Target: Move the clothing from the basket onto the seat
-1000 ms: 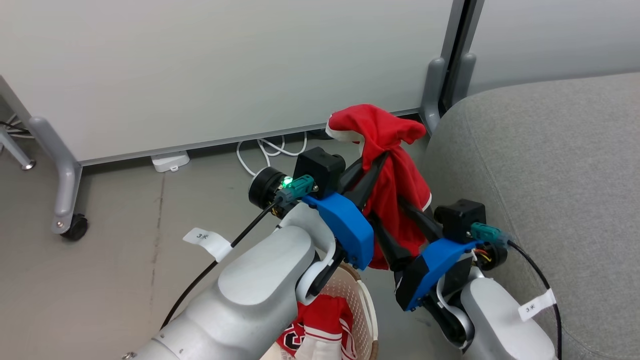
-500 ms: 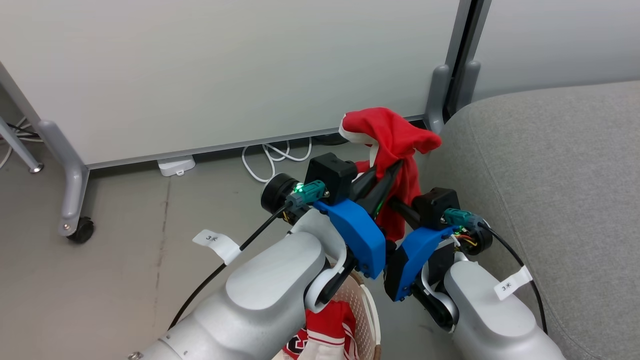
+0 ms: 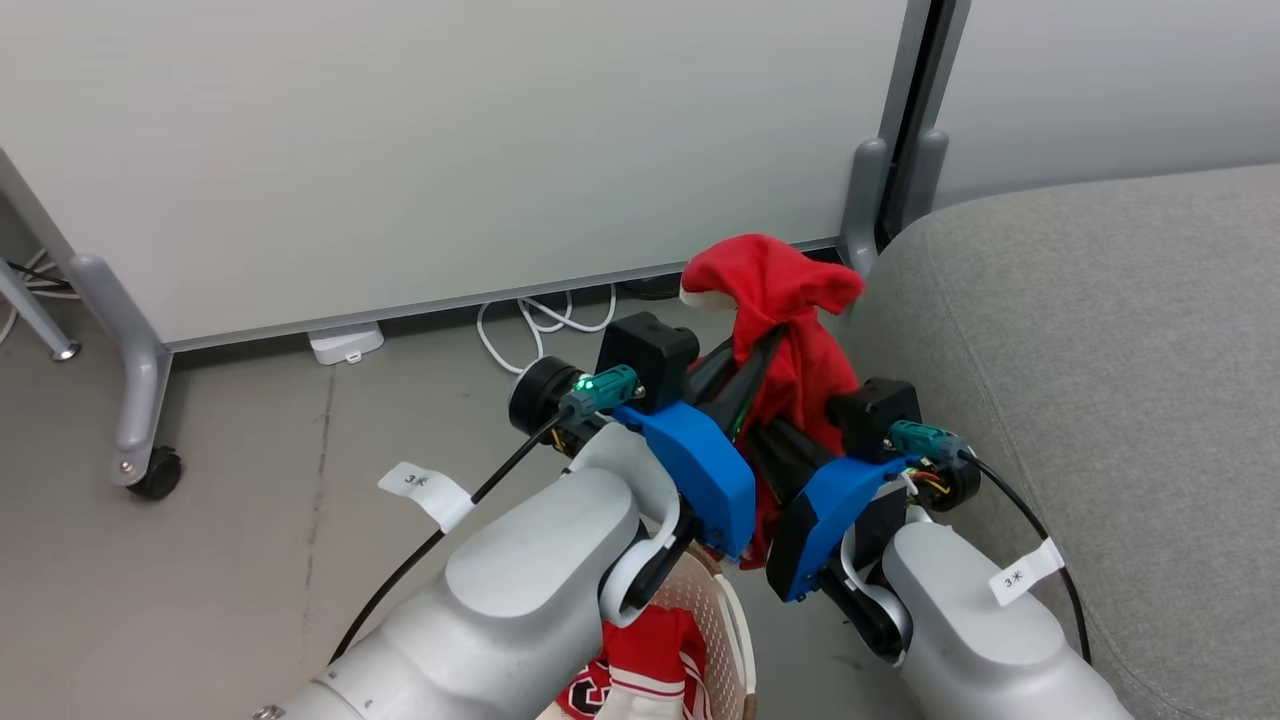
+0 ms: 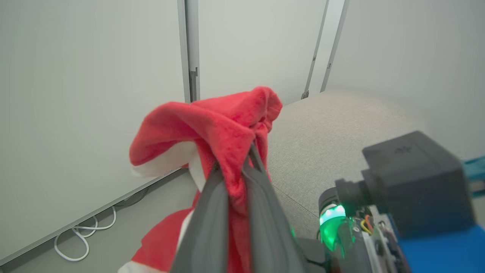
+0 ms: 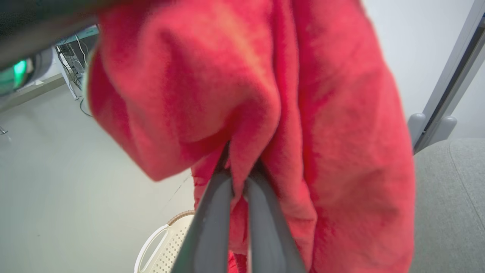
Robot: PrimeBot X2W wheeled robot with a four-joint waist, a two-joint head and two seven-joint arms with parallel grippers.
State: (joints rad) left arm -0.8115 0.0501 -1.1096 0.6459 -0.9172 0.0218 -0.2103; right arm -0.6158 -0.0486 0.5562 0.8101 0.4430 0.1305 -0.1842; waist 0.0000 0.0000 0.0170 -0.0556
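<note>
Head view: plain red garment (image 3: 775,280), white trim, bunched, pinched by left pincer (image 4: 235,161) and right pincer (image 5: 242,167).

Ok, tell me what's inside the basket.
Inside the basket lies a red garment with white stripes and trim. The left forearm covers most of the basket, so anything else in it is hidden.

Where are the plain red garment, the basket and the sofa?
red garment (image 3: 775,280), head view, bunched top.
basket (image 3: 705,605), head view, perforated wall.
sofa (image 3: 1100,330), head view, bare grey cushion.
</note>
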